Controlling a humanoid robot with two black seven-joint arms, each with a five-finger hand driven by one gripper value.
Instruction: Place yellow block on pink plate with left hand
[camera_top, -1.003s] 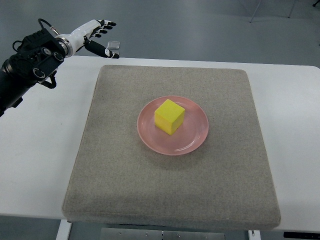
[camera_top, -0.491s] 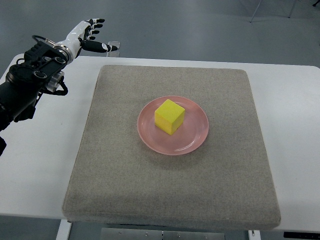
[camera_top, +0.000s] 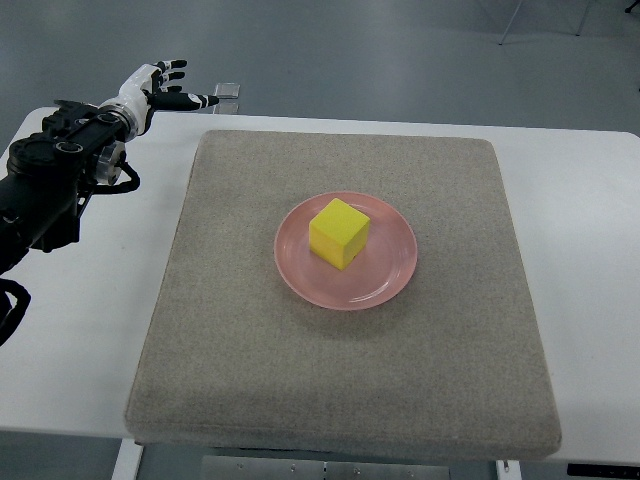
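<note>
A: Where's the yellow block (camera_top: 339, 232)?

B: On the pink plate (camera_top: 390, 280), roughly mid-plate, a bit toward the plate's left-far side. Sits flat, one corner pointing at the camera, top face and two side faces visible. Nothing touches it but the plate.

A: And the plate?

B: Flat on the grey felt mat (camera_top: 250, 350), near the mat's centre, slightly toward the far half. Pink rim shows all the way round the block, widest on the near-right side.

A: Mat's on what?

B: White table (camera_top: 70, 330). Mat covers most of the middle; bare tabletop shows left, right and along the far edge.

A: Left hand (camera_top: 158, 86)?

B: Top-left corner of the view, at the table's far-left corner, well apart from block and plate. White w/ dark fingertips, fingers spread and stretched out toward the right, nothing in them. Black forearm (camera_top: 55, 175) w/ cables runs from the left edge up to the wrist, over the bare tabletop beside the mat.

A: Anything near the hand?

B: Small clear-looking thing (camera_top: 228, 90) just past the far table edge, right of the fingertips. Too small to say what it is. Can't tell if the fingers touch it.

A: Right arm?

B: Not in the picture.
</note>
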